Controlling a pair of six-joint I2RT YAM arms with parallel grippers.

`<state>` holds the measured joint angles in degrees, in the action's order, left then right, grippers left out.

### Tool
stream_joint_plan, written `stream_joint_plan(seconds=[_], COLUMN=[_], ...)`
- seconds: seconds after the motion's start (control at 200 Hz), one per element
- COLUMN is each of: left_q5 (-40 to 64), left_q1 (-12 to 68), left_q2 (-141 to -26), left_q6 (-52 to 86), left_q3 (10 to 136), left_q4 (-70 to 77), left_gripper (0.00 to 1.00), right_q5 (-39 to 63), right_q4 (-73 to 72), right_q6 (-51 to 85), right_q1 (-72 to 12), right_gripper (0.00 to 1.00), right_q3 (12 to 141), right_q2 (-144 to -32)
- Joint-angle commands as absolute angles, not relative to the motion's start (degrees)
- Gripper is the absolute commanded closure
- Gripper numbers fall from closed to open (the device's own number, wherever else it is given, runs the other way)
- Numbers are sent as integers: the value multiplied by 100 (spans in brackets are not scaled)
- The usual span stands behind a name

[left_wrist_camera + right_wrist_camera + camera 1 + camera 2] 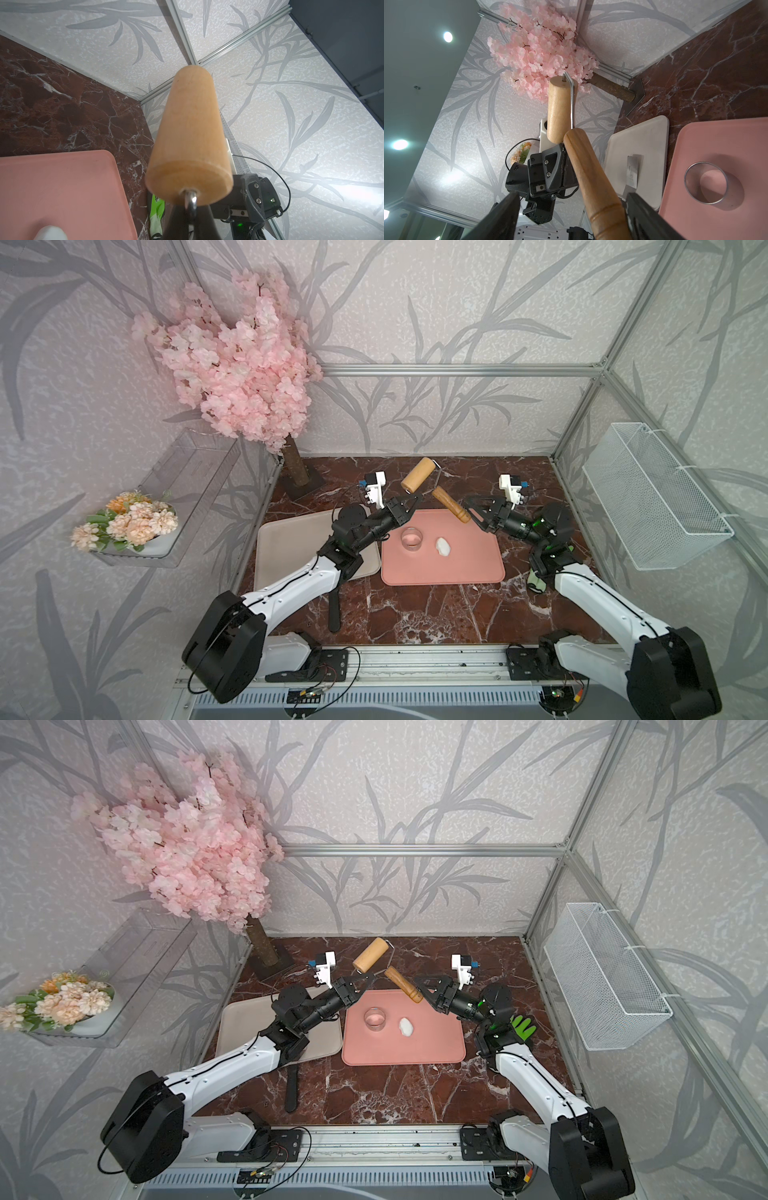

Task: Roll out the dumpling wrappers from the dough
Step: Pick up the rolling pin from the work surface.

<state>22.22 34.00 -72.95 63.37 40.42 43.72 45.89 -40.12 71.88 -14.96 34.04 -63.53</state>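
The dough (pixel 443 546) (pixel 406 1026) is a white oval lump on the pink mat (pixel 457 568), beside a clear glass cup (pixel 412 538) (pixel 706 182). No dumpling wrappers are in view. A tan wooden roller (pixel 417 475) (pixel 187 135) hangs in the air above the mat's far edge. My left gripper (pixel 417 498) (pixel 191 224) is shut on its metal wire frame. My right gripper (pixel 471 513) (pixel 572 194) is open around the end of the roller's handle (pixel 451 504) (pixel 591 176). One finger touches the handle and there is a wide gap on the other side.
A beige tray (pixel 291 543) lies left of the mat, and a black-handled scraper (pixel 334 614) sticks out past its front edge. A green glove (pixel 523 1027) lies under the right arm. A blossom tree (pixel 295 466) stands at the back left, and a wire basket (pixel 652 497) hangs on the right wall.
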Motion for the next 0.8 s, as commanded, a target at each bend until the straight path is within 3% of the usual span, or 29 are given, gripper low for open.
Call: stream_joint_plan(seconds=[0.0, 0.28, 0.55, 0.795], left_q5=[2324, 2303, 2285, 2366], left_q1=[3388, 3388, 3399, 3436], left_q2=[-7077, -7031, -7120, -7166], left_q6=[6527, 6679, 6816, 6873], left_q3=[4093, 4040, 3981, 3995], left_q4=[5049, 5148, 5365, 5433], left_gripper=[100, 100, 100, 100], right_q5=[4365, 4092, 4027, 3802], right_q4=[-3892, -4445, -4042, -3975], right_q6=[6935, 7192, 6900, 6893], right_q1=[-1538, -1655, -2115, -2161], right_gripper=[16, 21, 23, 34], right_q3=[3431, 3464, 3796, 3886], right_q2=[-6206, -6257, -6344, -6453])
